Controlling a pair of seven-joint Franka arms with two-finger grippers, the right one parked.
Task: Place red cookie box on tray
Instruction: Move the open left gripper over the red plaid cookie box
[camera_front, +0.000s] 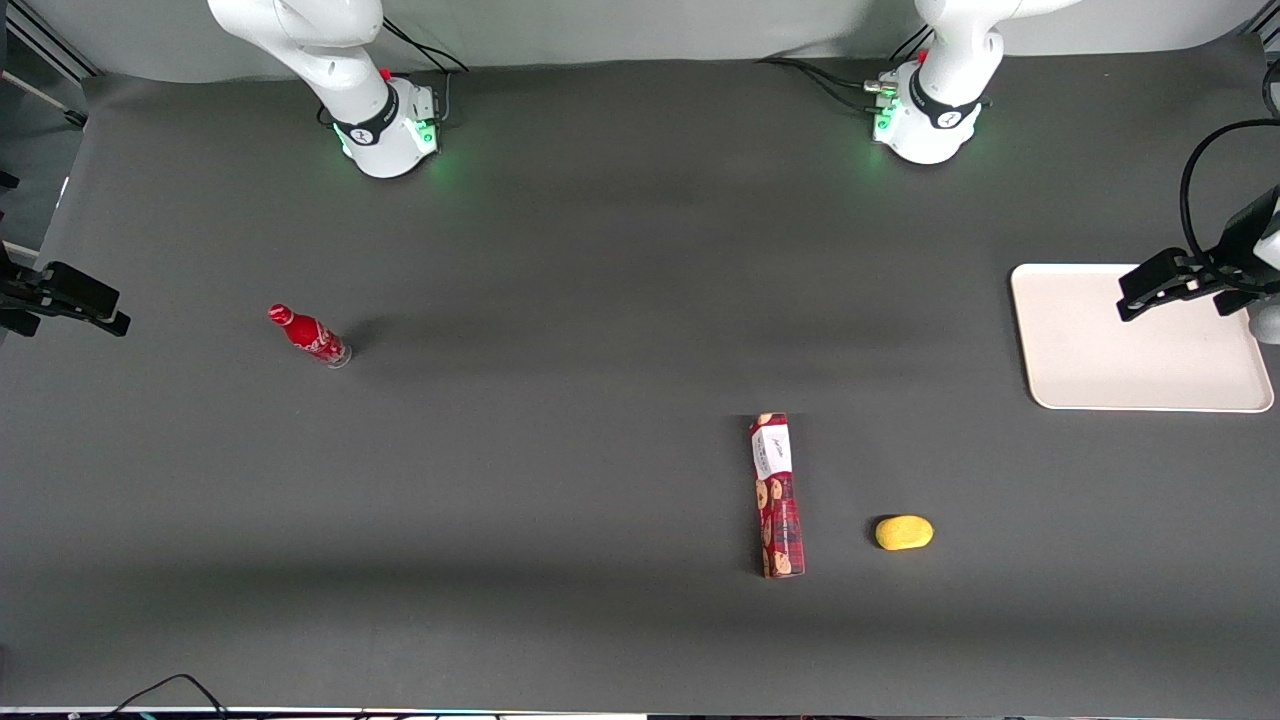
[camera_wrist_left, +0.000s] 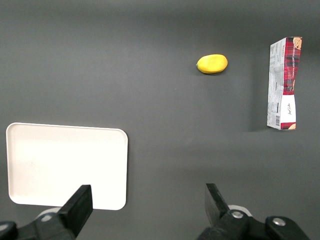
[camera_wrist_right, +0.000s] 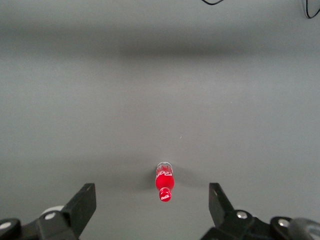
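One red cookie box (camera_front: 777, 496) lies lengthwise toward camera; gripper (camera_front: 1160, 290) above tray (camera_front: 1080, 370)

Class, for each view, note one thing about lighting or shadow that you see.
Front view: a soft shadow band darkens the table, green base lights glow, gripper over the tray. Left wrist view: even light, cookie box casts a faint shadow. Right wrist view: paler, washed-out table, bottle sharp.

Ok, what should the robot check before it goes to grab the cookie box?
1. Gripper open, holding nothing, above the tray: ok.
2. Red cookie box lies flat on the table with nothing on it: ok.
3. Yellow object sits beside the box, not touching: ok.
4. Tray has nothing in it: ok.
5. Red bottle stands far off toward the parked arm's end: ok.
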